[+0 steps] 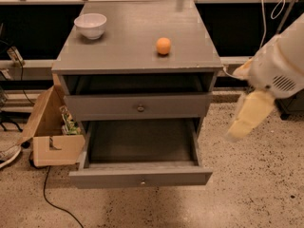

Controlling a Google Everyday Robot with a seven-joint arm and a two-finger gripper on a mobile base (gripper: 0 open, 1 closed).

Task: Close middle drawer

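the claw (246,116) hangs at the right side of the view, a pale cream shape below the white arm (280,65), clear of the cabinet and touching nothing; whether it is apart or together cannot be told. to its left and a little lower, the middle drawer (140,175) stands pulled far out, dark grey inside, its small round knob (142,181) facing the camera. about level with the claw, the taller drawer front (109,107) sits nearly in (a dark gap shows over it). up and left of the claw, the grey worktop (128,56) carries 1 white bowl (90,25) at the far corner and 1 orange ball (163,46) nearer the claw. far to its left, a cardboard box (47,141) stands on the speckled floor (256,189) beside the cabinet.
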